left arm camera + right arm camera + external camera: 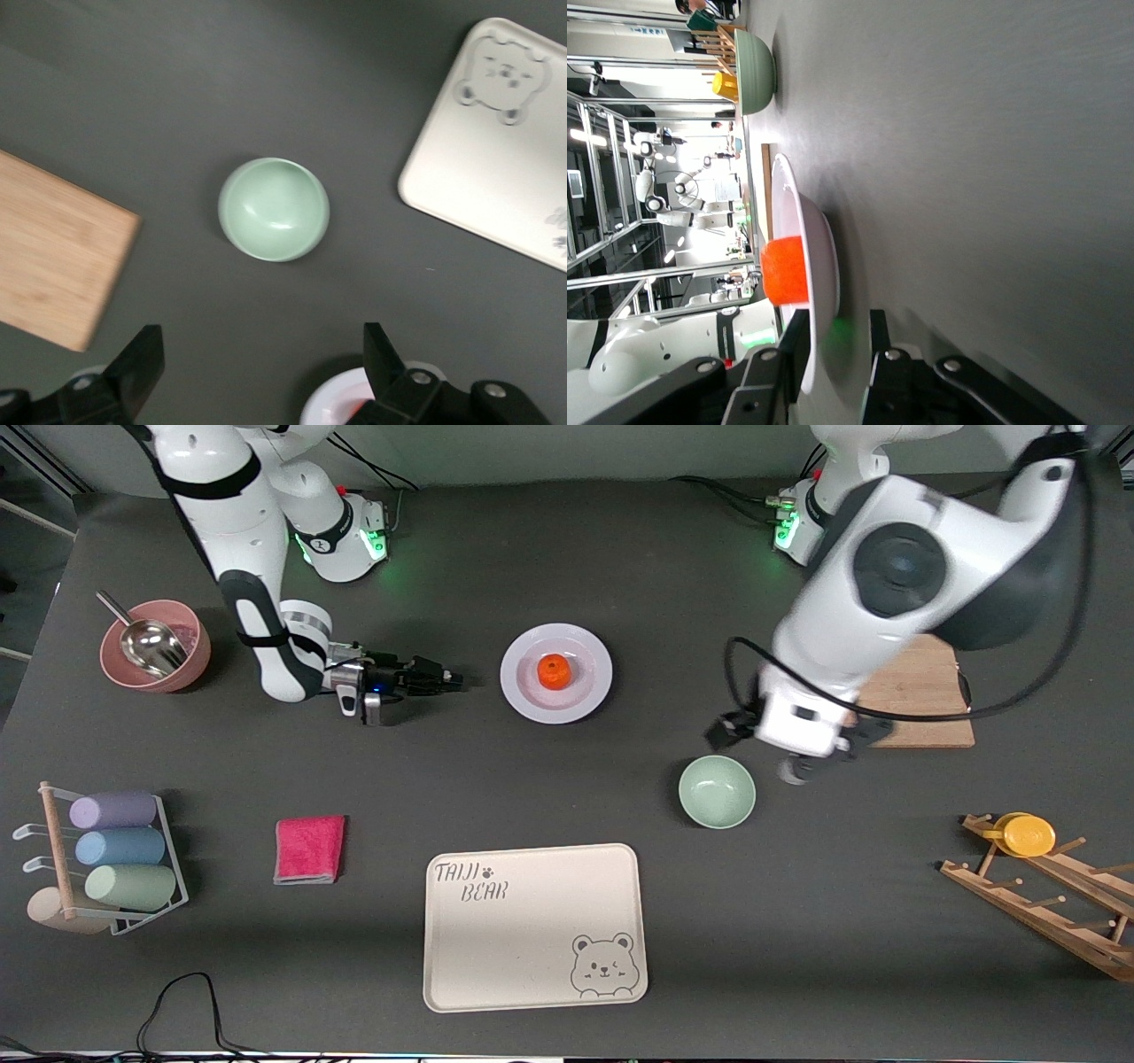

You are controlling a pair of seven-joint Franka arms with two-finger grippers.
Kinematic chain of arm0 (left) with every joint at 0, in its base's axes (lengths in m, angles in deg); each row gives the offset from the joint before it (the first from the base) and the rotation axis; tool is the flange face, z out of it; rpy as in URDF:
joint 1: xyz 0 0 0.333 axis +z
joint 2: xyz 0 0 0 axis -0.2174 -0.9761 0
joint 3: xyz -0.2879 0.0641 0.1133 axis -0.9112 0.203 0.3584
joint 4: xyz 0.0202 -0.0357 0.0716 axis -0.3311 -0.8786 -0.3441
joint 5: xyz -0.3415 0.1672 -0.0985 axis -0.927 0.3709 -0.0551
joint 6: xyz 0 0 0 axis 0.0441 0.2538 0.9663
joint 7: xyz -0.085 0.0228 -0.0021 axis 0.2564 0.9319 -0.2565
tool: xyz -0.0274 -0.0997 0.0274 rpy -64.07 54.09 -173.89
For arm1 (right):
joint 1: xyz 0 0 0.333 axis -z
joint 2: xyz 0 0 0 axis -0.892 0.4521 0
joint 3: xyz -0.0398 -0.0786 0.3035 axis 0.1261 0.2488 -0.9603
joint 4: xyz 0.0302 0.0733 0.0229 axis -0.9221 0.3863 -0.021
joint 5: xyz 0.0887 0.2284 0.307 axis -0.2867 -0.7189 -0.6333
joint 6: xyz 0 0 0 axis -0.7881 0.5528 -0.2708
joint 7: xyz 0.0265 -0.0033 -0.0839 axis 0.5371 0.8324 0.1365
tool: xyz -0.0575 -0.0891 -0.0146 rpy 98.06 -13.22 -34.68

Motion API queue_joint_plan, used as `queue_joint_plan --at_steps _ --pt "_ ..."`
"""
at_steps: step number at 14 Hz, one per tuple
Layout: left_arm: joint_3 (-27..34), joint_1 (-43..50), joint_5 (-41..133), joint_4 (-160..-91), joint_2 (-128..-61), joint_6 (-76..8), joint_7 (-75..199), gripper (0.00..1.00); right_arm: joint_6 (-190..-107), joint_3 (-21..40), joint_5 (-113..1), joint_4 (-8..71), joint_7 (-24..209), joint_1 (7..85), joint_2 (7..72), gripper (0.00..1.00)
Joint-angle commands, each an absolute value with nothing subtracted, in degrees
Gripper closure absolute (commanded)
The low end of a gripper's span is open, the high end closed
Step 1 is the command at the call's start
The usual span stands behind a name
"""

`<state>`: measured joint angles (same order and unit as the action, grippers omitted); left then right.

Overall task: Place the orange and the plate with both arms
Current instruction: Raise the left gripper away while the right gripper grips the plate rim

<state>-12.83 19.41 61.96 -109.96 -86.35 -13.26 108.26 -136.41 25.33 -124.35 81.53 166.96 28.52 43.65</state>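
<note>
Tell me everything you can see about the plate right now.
The plate is round, shallow and pale lavender-white with a wide raised rim and a smooth, glossy look. It lies flat on the dark table, farther from the front camera than the cream tray. The orange sits on its middle. The right gripper is low beside it, level with its rim, fingers slightly apart, not clearly touching it. Nothing else touches it.
</note>
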Motion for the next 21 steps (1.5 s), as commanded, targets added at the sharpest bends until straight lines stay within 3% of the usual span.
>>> queue_joint_plan --at_steps 1,4,5,9,11,14,18,21 --pt "-13.26 27.21 60.87 -110.53 -83.33 -7.73 96.67 0.00 -136.26 25.59 -130.96 79.05 166.50 23.06 46.25 0.67" --pt "-13.18 34.86 59.91 -111.06 -82.01 -3.87 82.89 0.00 -136.78 23.23 -135.54 77.82 166.32 21.38 46.96 0.67" --pt "-10.65 34.80 58.34 -111.32 -80.79 -2.29 77.88 0.00 -138.00 22.17 -136.86 77.47 166.32 21.38 46.96 0.67" --pt "19.54 16.83 52.44 -118.76 -71.66 -1.56 58.88 0.00 -141.09 18.82 -140.48 75.97 166.32 21.38 46.96 0.67" --pt "27.58 10.73 52.69 -126.22 -64.99 -4.36 56.21 0.00 -141.09 18.82 -140.39 75.97 166.32 21.38 46.96 0.70" --pt "27.87 10.54 53.48 -135.48 -56.71 -9.55 56.29 0.00 -141.00 18.82 -140.39 76.06 166.24 21.46 46.87 0.83" --pt "25.67 10.36 53.57 -135.76 -56.69 -9.92 57.08 0.00 -140.56 18.82 -140.39 76.06 165.54 21.73 46.35 1.00" --pt "25.23 10.27 53.75 -135.76 -56.87 -9.65 57.08 0.00 -140.30 18.82 -140.39 76.06 162.99 21.90 44.77 1.00"
